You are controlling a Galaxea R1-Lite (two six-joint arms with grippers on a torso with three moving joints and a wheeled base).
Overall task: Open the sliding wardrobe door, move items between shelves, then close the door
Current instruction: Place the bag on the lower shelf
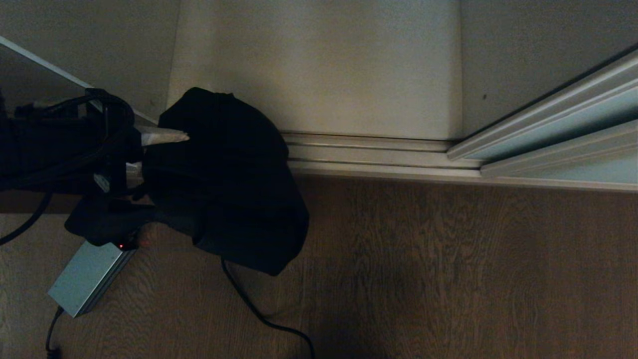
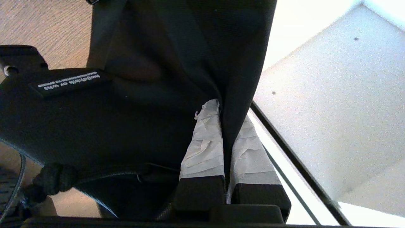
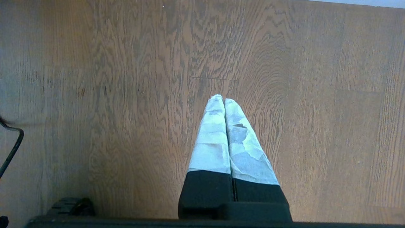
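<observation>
Bag (image 1: 234, 184) left of door (image 1: 563, 134), above floor (image 1: 423, 274)

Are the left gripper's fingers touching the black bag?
Touching. The left wrist view shows the left gripper shut on the black bag, a fold of its fabric pinched between both taped fingers.

A grey rectangular metal power brick (image 1: 87, 277) lies on the brown wood-grain floor (image 1: 448, 274), its black cable (image 1: 264, 314) trailing nearby
</observation>
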